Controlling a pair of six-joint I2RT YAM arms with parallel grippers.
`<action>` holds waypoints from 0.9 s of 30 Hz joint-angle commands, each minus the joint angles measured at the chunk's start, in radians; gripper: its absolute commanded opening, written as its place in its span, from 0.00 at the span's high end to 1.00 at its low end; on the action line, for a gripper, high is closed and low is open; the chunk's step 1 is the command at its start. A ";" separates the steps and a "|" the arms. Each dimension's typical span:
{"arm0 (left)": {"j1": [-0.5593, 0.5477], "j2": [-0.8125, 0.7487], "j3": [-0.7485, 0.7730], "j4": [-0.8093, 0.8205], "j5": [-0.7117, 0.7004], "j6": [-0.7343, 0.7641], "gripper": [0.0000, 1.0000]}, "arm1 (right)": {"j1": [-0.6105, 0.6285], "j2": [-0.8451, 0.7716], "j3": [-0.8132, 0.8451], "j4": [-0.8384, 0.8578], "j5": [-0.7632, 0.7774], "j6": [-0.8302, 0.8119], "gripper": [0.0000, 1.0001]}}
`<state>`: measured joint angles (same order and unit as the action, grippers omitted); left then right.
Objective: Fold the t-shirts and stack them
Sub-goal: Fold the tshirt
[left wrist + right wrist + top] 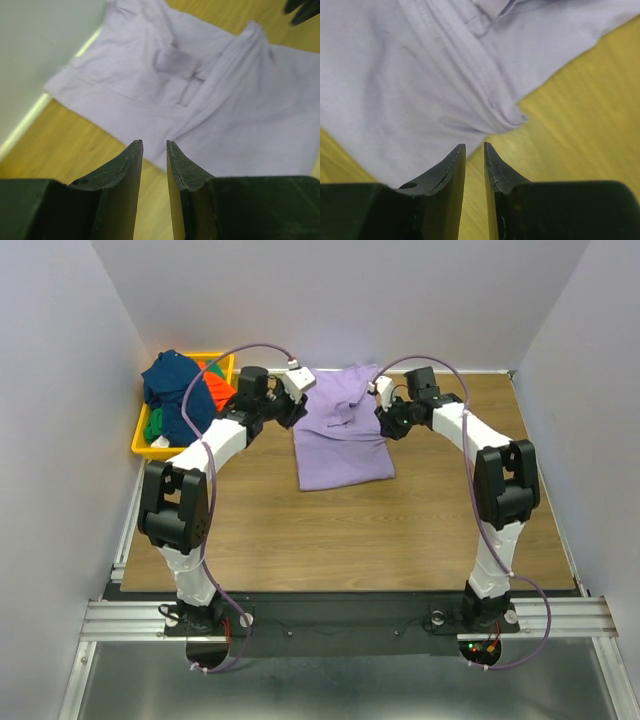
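Observation:
A lavender-purple t-shirt (340,435) lies partly folded on the wooden table, with its sleeves turned in over the body. My left gripper (297,405) hovers at the shirt's left edge, apart from the cloth. In the left wrist view that t-shirt (210,100) lies ahead of the left gripper (154,142), whose jaws stand a narrow gap apart with only table showing between them. My right gripper (386,423) sits at the shirt's right edge. In the right wrist view the shirt's hem (505,112) lies just beyond the right gripper (474,145), which is slightly open and empty.
A yellow bin (141,445) stands at the back left, holding a navy blue shirt (172,380), an orange-red shirt (218,382) and a green one (153,427). White walls close in the table at the back and on both sides.

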<state>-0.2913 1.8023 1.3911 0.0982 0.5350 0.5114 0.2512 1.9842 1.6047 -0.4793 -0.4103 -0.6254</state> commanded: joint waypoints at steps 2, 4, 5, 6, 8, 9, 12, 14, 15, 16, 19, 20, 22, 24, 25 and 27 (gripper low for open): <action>-0.035 0.008 -0.072 -0.038 0.059 -0.183 0.64 | -0.020 0.092 0.029 -0.024 -0.130 0.156 0.76; -0.039 0.018 -0.081 -0.040 0.062 -0.209 0.65 | -0.021 0.131 0.049 -0.024 -0.139 0.174 0.76; -0.042 0.029 -0.084 -0.038 0.063 -0.214 0.65 | -0.023 0.148 0.061 -0.024 -0.139 0.177 0.77; -0.049 0.040 -0.087 -0.038 0.057 -0.226 0.65 | -0.026 0.183 0.082 -0.022 -0.139 0.181 0.77; -0.058 0.051 -0.092 -0.038 0.048 -0.231 0.65 | -0.030 0.220 0.113 -0.022 -0.140 0.193 0.77; -0.072 0.055 -0.101 -0.040 0.040 -0.232 0.66 | -0.033 0.244 0.127 -0.021 -0.130 0.202 0.77; -0.091 0.081 -0.124 -0.046 0.014 -0.229 0.67 | -0.036 0.275 0.184 -0.021 -0.128 0.231 0.77; -0.098 0.104 -0.138 -0.049 -0.001 -0.231 0.68 | -0.043 0.295 0.219 -0.021 -0.139 0.246 0.77; -0.100 0.115 -0.129 -0.073 -0.012 -0.235 0.70 | -0.044 0.300 0.230 -0.022 -0.143 0.253 0.78; -0.098 0.129 -0.113 -0.093 -0.016 -0.235 0.71 | -0.047 0.300 0.236 -0.022 -0.151 0.262 0.77; -0.098 0.169 -0.087 -0.130 -0.039 -0.237 0.71 | -0.049 0.301 0.256 -0.022 -0.159 0.266 0.76; -0.098 0.172 -0.083 -0.133 -0.052 -0.237 0.71 | -0.049 0.295 0.262 -0.022 -0.162 0.270 0.76; -0.098 0.178 -0.072 -0.146 -0.069 -0.231 0.72 | -0.049 0.282 0.258 -0.024 -0.171 0.270 0.76; -0.098 0.187 -0.063 -0.161 -0.093 -0.228 0.72 | -0.049 0.251 0.236 -0.024 -0.180 0.271 0.74; -0.100 0.192 -0.058 -0.172 -0.101 -0.228 0.73 | -0.049 0.243 0.227 -0.025 -0.179 0.274 0.73; -0.098 0.201 -0.053 -0.202 -0.113 -0.220 0.73 | -0.049 0.220 0.180 -0.031 -0.147 0.264 0.71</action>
<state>-0.3916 1.9965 1.2972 -0.0391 0.4652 0.2825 0.2089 2.2818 1.8145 -0.5133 -0.5560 -0.3653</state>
